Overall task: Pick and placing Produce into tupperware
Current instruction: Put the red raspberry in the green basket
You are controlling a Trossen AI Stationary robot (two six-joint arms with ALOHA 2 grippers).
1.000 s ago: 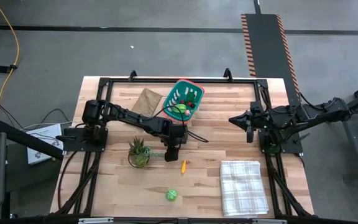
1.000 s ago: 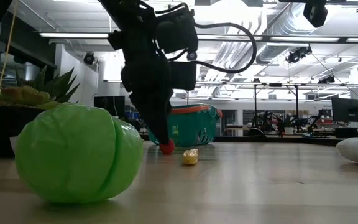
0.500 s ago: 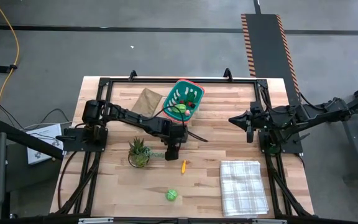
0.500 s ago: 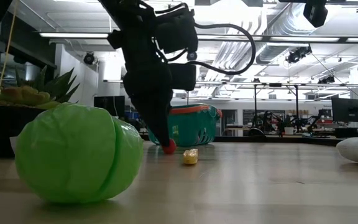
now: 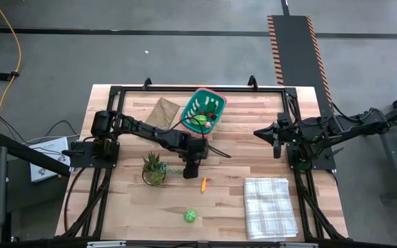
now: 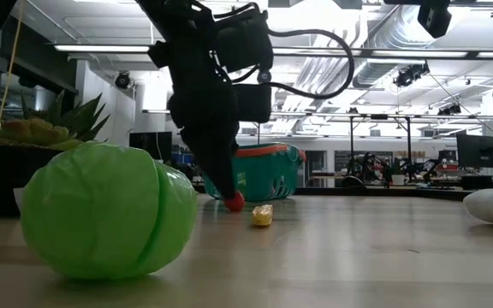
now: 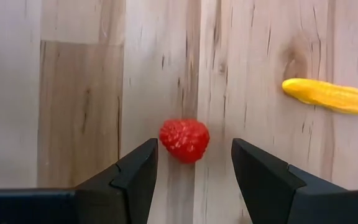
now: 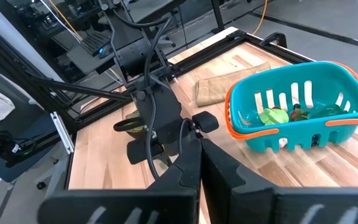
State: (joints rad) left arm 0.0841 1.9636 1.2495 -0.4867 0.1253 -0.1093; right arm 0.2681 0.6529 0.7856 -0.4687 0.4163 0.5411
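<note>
A small red raspberry lies on the desk between the parted fingers of the left pincer, which do not touch it. A yellow-orange piece lies near. The teal tupperware stands at the far edge. The right pincer waits closed at the right side.

A light wooden table carries everything. At its far edge lie the flat brown paper bag and, just right of it, the teal basket, while the spiky potted plant stands left of centre. Near the middle lie 1 red raspberry and 1 yellow-orange piece; a green ball-shaped piece sits toward the near edge, with the checked cloth at near right.
</note>
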